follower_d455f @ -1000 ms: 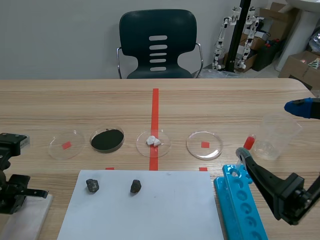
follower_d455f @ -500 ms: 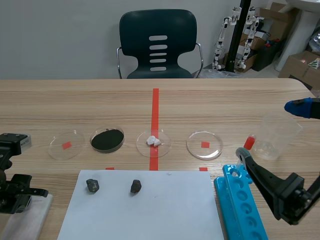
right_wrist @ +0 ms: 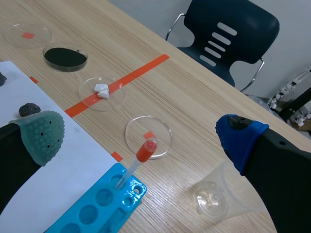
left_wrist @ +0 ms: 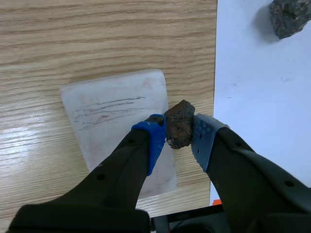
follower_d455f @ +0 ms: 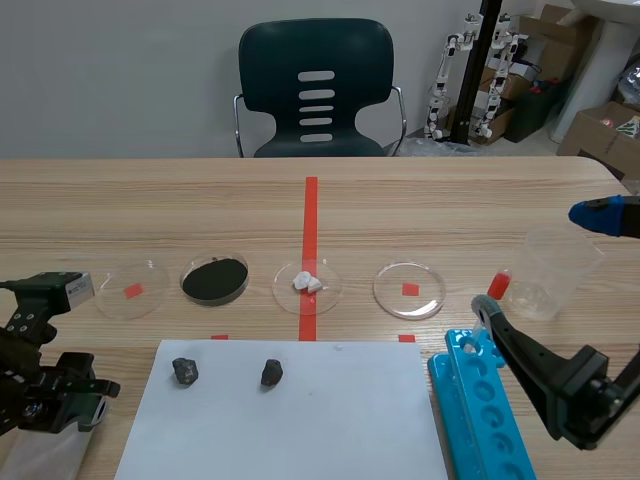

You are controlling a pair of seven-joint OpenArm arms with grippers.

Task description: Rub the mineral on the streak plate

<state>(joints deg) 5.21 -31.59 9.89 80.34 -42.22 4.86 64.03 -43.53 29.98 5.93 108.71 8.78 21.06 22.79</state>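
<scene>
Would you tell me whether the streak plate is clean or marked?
Marked: dark streaks run across the streak plate.

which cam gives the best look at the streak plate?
Left wrist view: the streak plate lies nearly whole under the left gripper holding the mineral, grey streaks plain. The scene view shows only part of it, low beside that gripper. The right wrist view misses it.

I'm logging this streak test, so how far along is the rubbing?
Done: the white rectangular streak plate already bears faint dark streak lines, so some rubbing looks done. In hand: the left gripper is shut on the dark brown mineral chunk, over the plate's edge; contact cannot be told. Left: possibly more strokes, then setting it down. Two other dark rocks lie on the white paper sheet.
</scene>
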